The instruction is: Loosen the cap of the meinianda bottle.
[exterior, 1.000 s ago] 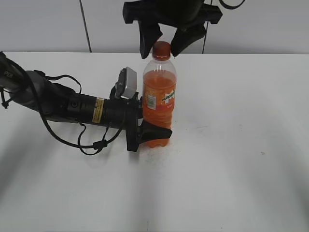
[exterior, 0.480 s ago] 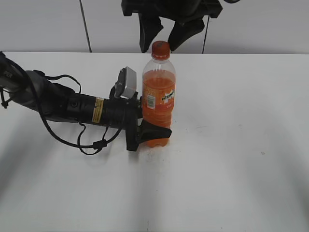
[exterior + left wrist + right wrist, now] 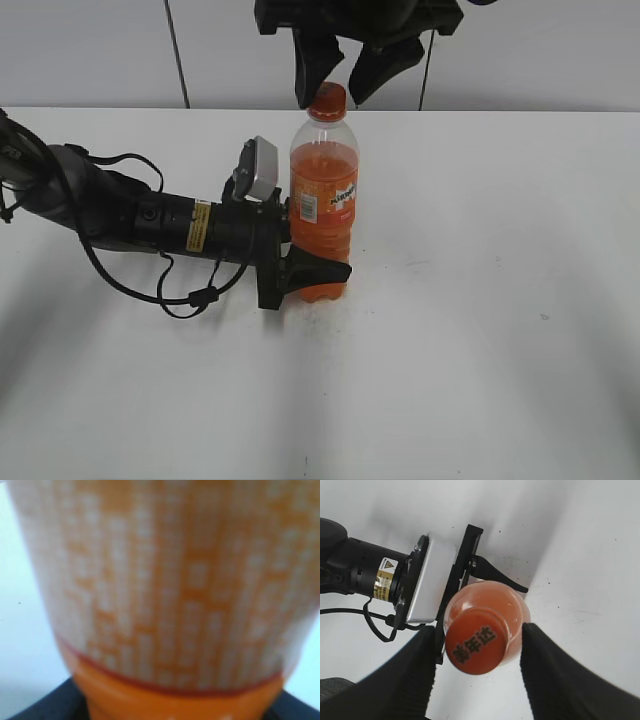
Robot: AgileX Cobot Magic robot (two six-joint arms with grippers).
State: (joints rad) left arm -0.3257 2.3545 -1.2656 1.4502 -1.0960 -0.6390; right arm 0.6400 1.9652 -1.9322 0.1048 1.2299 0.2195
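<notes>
The meinianda bottle [image 3: 324, 205] stands upright on the white table, full of orange drink. Its orange cap [image 3: 328, 100] is on top. My left gripper [image 3: 308, 262] lies low along the table from the left and is shut on the bottle's lower body. The bottle's label fills the left wrist view [image 3: 165, 590], blurred. My right gripper [image 3: 338, 62] hangs above, open, with one finger on each side of the cap and not touching it. In the right wrist view the cap [image 3: 476, 641] with dark markings sits between the open fingers [image 3: 475, 672].
The left arm and its cables [image 3: 130, 220] stretch across the table's left half. A light wall [image 3: 540, 50] runs behind the table's far edge.
The bottle and left gripper have shifted slightly to the left. The right gripper stays above the cap, open.
</notes>
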